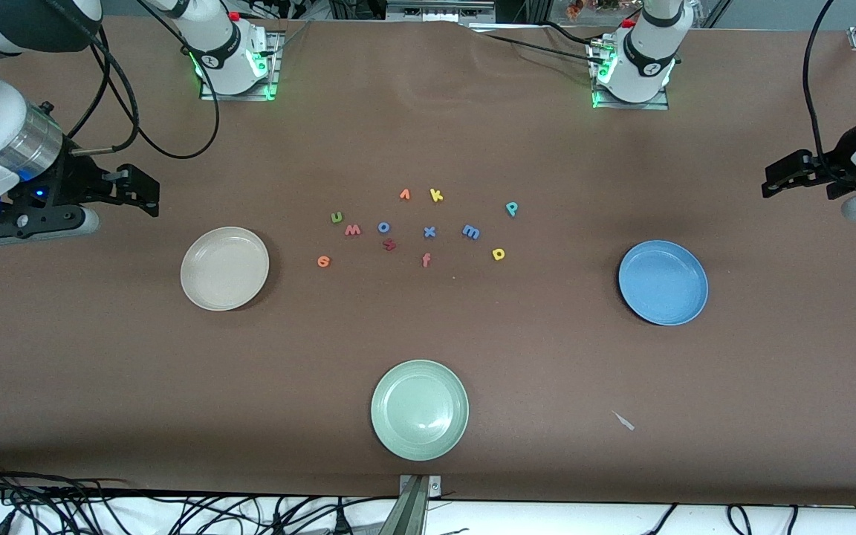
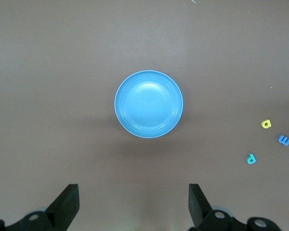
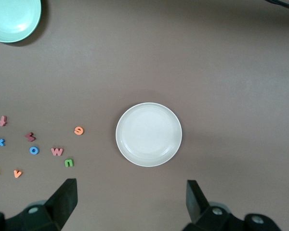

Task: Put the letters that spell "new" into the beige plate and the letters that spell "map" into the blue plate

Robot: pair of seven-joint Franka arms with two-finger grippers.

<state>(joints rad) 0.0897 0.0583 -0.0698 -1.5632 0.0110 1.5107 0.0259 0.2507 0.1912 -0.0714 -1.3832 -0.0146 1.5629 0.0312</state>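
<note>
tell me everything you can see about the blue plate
The blue plate is a round, shallow, sky-blue dish with a plain glossy surface and a low raised rim; it looks like smooth plastic or glazed ware. It sits flat and upright on the brown table toward the left arm's end, with nothing in it and nothing touching it. The yellow a, blue m and teal p lie apart from it, toward the table's middle. The left gripper hangs above it, fingers open.

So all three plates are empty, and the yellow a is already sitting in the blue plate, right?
Not quite. The yellow a is not in the blue plate; it lies on the table beside the blue m, toward the middle. The front view shows this. The beige plate and green plate are empty too.
</note>
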